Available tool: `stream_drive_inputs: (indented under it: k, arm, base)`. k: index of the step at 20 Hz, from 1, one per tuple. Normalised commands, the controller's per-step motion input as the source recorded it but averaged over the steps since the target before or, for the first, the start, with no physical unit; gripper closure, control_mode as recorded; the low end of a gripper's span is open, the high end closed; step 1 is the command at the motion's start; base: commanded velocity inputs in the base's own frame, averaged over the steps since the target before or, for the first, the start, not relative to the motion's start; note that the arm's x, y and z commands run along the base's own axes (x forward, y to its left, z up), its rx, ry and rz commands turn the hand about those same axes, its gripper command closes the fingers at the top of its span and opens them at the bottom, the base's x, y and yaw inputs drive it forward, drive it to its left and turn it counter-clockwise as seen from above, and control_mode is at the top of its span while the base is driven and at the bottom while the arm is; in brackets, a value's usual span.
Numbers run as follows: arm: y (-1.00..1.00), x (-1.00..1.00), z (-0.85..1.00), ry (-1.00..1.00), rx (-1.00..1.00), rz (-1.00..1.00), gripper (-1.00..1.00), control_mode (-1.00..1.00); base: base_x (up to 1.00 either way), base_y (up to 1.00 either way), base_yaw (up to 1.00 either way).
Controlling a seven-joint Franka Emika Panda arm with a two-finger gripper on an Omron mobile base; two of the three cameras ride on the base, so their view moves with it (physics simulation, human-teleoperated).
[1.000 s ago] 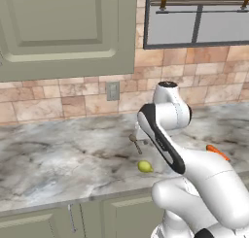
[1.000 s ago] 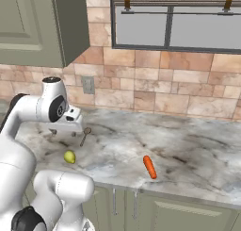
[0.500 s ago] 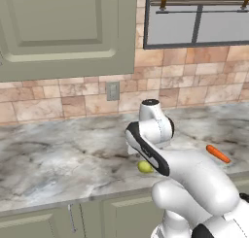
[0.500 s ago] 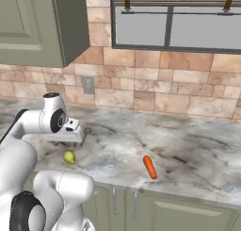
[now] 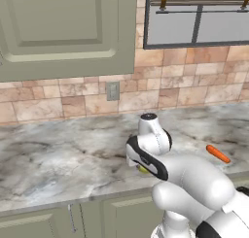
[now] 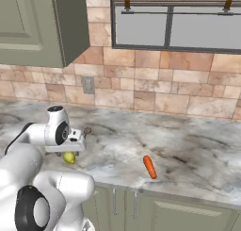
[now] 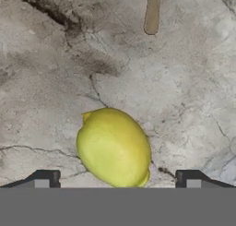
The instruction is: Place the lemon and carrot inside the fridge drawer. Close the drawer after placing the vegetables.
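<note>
The lemon [image 7: 114, 146], a yellow-green oval with a pointed tip, lies on the marble counter [image 7: 184, 82] and sits midway between my two dark fingertips. My gripper [image 7: 117, 181] is open, pointing straight down just above the fruit with nothing held. From the right base view the lemon [image 6: 69, 157] peeks out under the gripper [image 6: 70, 150]; in the left base view a sliver of the lemon [image 5: 142, 169] shows below the wrist. The orange carrot [image 6: 149, 167] lies apart to the right near the counter's front edge, and it appears as the carrot [image 5: 217, 154] from the left. The fridge drawer is out of view.
A brown utensil handle [image 7: 152, 10] lies on the counter just beyond the lemon, seen as a small dark utensil [image 6: 87, 131] near the wall. A brick backsplash with an outlet [image 5: 112, 91] rises behind. Cabinets hang above and cabinet doors [image 6: 188, 216] stand below the counter.
The arm has folded down and forward, lowering the hand from above the counter to just over the lemon. The jaws have stayed wide apart.
</note>
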Motion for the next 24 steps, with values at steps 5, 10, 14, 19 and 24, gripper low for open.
stream_drive_inputs:
  k: [5, 10, 14, 19, 24]
  arm:
    - [0.0, 0.02, -0.26, -0.05, 0.01, 0.16, -1.0, -1.0]
    - [0.0, 0.06, -0.26, -0.05, 0.01, 0.18, -1.0, -1.0]
    - [-0.01, -0.07, -0.38, 0.0, 0.0, 0.12, -1.0, -1.0]
    - [-0.18, -0.25, -0.27, -0.03, 0.0, 0.08, -1.0, -1.0]
    - [-0.36, -0.39, -0.21, -0.03, 0.0, 0.02, -1.0, -1.0]
  base:
    - [0.0, 0.0, 0.0]
    - [0.0, 0.0, 0.0]
    - [0.0, 0.0, 0.0]
    - [0.0, 0.0, 0.0]
    - [0.0, 0.0, 0.0]
